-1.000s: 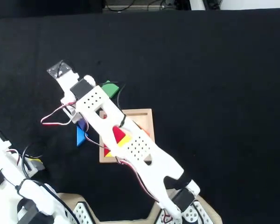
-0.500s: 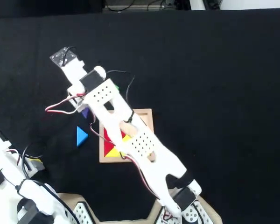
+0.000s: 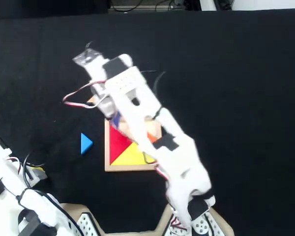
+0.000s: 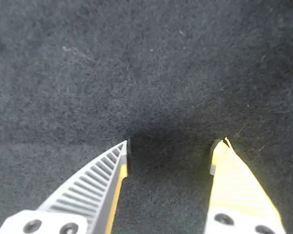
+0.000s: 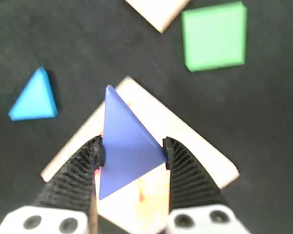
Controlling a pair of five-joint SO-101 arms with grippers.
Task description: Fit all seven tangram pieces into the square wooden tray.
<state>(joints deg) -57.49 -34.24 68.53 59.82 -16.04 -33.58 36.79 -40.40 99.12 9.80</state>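
Arm [image 3: 137,98] over wooden tray [image 3: 130,168]; red triangle [image 3: 119,142], yellow triangle [image 3: 132,158] inside; blue triangle [image 3: 86,143] beside

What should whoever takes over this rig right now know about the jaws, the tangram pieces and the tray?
Right gripper: jaws shut on the dark blue triangle, held over a corner of the wooden tray.
Left gripper: jaws open over bare black cloth, holding nothing.
In the tray: red triangle, yellow triangle, an orange piece.
On the cloth: light blue triangle, green square, a pale piece.
Left to do: seat the dark blue triangle, then those three.
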